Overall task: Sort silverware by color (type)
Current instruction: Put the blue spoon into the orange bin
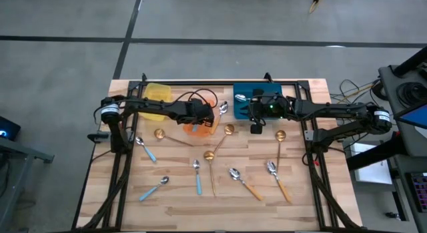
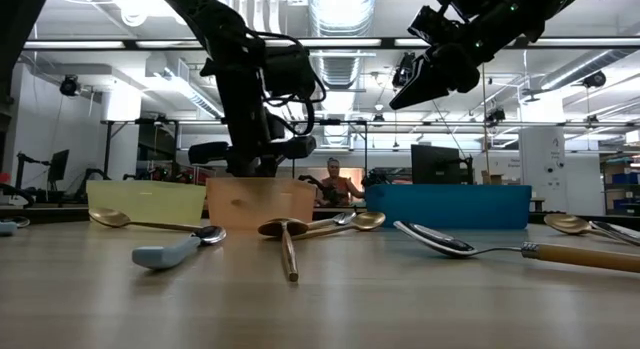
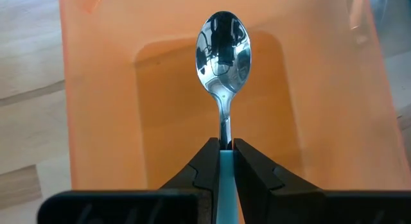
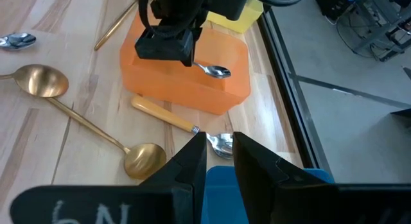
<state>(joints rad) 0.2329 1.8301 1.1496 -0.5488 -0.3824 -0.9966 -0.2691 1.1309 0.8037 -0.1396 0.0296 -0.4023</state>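
Your left claw (image 3: 220,161) pinches a blue-handled spoon (image 3: 222,62) over the orange bin (image 3: 103,89), so releasing here likely missorts it, while your right claw (image 4: 219,161), slightly parted and empty, waits above the blue bin (image 1: 245,93).

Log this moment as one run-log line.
left pincer: shut on blue-handled spoon, over orange bin | right pincer: over blue bin, grip unclear | spoons remain on table

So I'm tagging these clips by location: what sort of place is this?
Most likely a robotics lab or workshop rather than a home. The low view shows exposed ceiling ducts and computer monitors behind the wooden table, and a person seated far back.
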